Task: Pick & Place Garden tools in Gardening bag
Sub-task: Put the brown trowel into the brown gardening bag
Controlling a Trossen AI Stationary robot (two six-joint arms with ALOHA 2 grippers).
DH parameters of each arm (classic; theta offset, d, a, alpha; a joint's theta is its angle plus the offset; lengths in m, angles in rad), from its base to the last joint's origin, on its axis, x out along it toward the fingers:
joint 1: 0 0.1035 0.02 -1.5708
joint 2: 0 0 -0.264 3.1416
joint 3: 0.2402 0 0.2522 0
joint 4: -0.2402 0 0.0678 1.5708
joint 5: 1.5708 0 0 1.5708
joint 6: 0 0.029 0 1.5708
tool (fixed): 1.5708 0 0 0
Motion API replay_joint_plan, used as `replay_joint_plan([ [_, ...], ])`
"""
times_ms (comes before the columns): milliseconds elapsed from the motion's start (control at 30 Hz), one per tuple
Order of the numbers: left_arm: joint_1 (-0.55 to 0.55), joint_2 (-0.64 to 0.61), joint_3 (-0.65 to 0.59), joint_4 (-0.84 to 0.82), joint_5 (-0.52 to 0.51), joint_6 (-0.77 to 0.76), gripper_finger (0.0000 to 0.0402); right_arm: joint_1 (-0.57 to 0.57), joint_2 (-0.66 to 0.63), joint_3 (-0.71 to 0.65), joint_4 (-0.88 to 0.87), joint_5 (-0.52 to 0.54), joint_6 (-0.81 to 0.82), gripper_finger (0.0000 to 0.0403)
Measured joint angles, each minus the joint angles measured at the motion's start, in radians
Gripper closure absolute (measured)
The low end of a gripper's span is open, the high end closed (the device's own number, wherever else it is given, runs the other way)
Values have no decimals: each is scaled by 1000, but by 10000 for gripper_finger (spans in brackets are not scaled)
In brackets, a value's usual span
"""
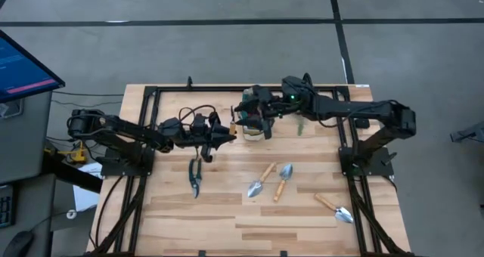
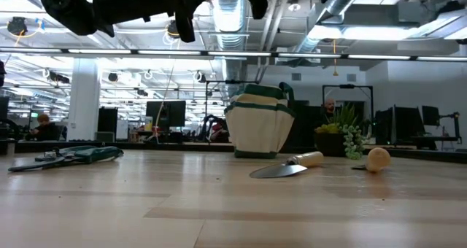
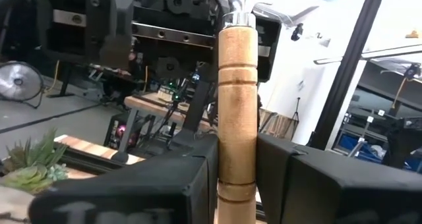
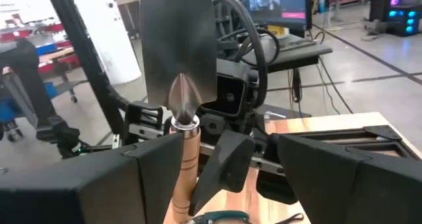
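Note:
A silver-headed trowel stands upright in the air, its blade (image 4: 178, 46) up and its wooden handle (image 3: 237, 85) down, next to the green and cream gardening bag (image 1: 255, 130), which also shows in the low view (image 2: 260, 124). My left gripper (image 1: 229, 130) is shut on the handle. My right gripper (image 4: 227, 141) is open right beside it, above the bag. Its fingers stand on either side of the handle, and whether one touches it I cannot tell. My left gripper pinches the trowel's wooden handle (image 3: 237, 155) between its two fingers, at the handle's lower part, well below the silver collar. The fingers come level from the table's left and lie across the handle. The trowel is upright, blade up, lifted clear of the table.
Dark-handled pruning shears (image 1: 195, 175) lie left of centre. Two trowels (image 1: 261, 183) (image 1: 283, 178) lie in the middle and a third (image 1: 335, 208) at the near right. A small potted plant (image 1: 300, 126) stands right of the bag. Bare wood runs along the near edge.

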Motion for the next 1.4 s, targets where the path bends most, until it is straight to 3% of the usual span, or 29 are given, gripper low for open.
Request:
replay_joint_plan([
  [300,11,0,0,11,1,1,353,1,-11,5,-22,-104,3,163],
  [600,12,0,0,15,30,0,353,9,-18,5,36,-96,4,163],
  [1067,19,0,0,18,45,18,353,42,71,5,148,-77,31,167],
  [1200,19,0,0,18,45,18,353,39,71,5,151,-68,31,199],
  [1400,19,0,0,18,45,18,353,32,78,5,163,-72,23,292],
])
